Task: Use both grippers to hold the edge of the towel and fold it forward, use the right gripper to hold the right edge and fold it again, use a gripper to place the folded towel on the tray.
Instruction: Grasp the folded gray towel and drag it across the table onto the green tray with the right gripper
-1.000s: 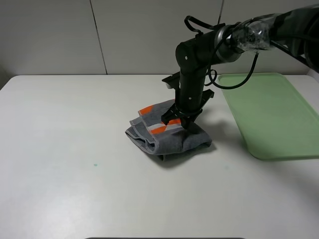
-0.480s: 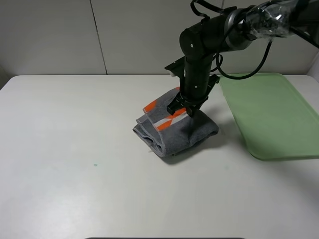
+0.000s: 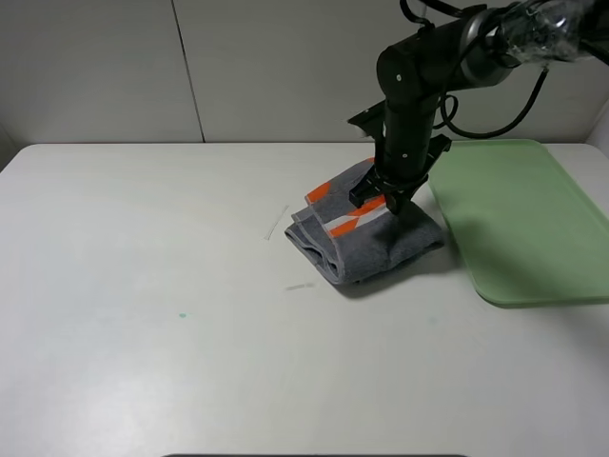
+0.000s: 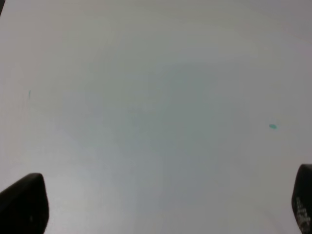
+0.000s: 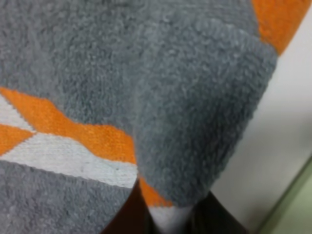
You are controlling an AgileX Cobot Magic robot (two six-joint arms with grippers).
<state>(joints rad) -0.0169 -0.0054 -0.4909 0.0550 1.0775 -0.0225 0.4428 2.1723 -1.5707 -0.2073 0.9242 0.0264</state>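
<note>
Towel (image 3: 366, 233), folded and clenched in the right gripper (image 3: 381, 202), has slid across the table (image 3: 143, 286) toward the tray (image 3: 519, 219), now just beside it, placement nearly due.

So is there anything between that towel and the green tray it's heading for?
Nothing visible. The towel, held by the right gripper, sits just left of the tray, with only bare table between them.
</note>
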